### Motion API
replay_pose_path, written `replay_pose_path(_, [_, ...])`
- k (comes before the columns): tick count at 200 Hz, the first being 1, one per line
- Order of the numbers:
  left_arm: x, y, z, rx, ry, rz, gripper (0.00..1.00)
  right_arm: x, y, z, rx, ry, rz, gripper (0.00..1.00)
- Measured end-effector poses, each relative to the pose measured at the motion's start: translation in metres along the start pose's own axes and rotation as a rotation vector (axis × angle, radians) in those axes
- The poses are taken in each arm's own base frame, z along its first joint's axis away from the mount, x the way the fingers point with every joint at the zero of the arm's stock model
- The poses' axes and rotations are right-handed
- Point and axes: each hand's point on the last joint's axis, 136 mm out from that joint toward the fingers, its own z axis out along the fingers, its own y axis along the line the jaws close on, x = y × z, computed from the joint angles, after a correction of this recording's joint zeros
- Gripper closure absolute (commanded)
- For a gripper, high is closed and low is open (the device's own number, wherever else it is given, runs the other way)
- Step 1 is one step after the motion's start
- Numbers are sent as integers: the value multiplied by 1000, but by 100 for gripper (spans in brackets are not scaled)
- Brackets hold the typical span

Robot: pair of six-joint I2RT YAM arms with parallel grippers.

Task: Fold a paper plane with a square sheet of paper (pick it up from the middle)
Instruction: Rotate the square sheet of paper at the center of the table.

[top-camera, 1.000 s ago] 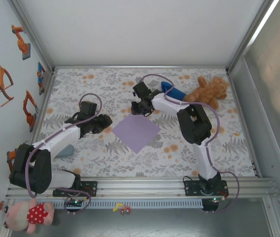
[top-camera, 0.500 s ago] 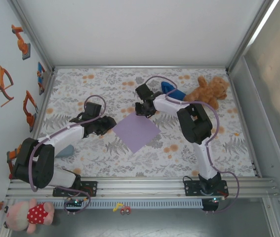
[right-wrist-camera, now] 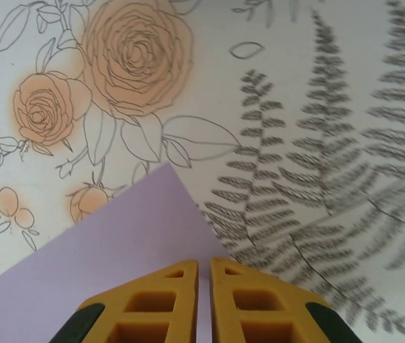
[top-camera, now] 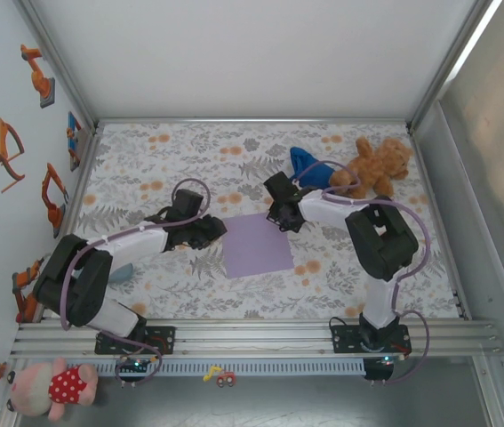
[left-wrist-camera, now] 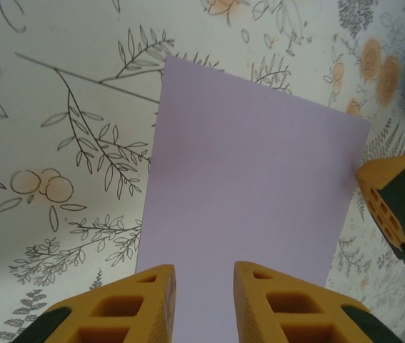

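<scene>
The square sheet of paper [top-camera: 258,245] lies flat on the floral tabletop as a plain lavender square, its edges roughly in line with the table's. My left gripper [top-camera: 217,233] is low at its left edge. In the left wrist view the yellow fingers [left-wrist-camera: 145,300] stand a finger's width apart over the sheet [left-wrist-camera: 252,179], so the left gripper [left-wrist-camera: 203,282] is open and holds nothing. My right gripper [top-camera: 280,217] is at the sheet's far right corner. Its jaws [right-wrist-camera: 203,266] are almost together, with only a thin slit, tips over the sheet's edge [right-wrist-camera: 109,264].
A brown teddy bear [top-camera: 374,166] and a deep blue cloth [top-camera: 305,164] lie at the back right, close behind the right arm. A pale blue object [top-camera: 120,271] sits by the left arm's elbow. One right finger [left-wrist-camera: 391,196] shows beside the sheet's far corner.
The sheet has turned from a diamond to square-on and slid slightly right. Both grippers have moved right and a little toward the front. The right jaws have closed to a slit and the left have narrowed.
</scene>
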Motion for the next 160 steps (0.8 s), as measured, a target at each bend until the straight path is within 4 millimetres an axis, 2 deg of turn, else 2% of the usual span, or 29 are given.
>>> replay_pose_path(39, [13, 3, 19, -22, 53, -5, 81, -8, 19, -38, -147, -48, -92, 89])
replay_pose_path(56, [15, 2, 26, -29, 66, -7, 82, -5, 23, -48, -204, -47, -164, 89])
replay_pose_path(107, [14, 7, 33, -55, 65, -16, 86, 25, -12, -32, -195, 65, -295, 92])
replay_pose_path(160, [15, 9, 37, -66, 61, -37, 88, 37, -18, -18, -191, 134, -329, 95])
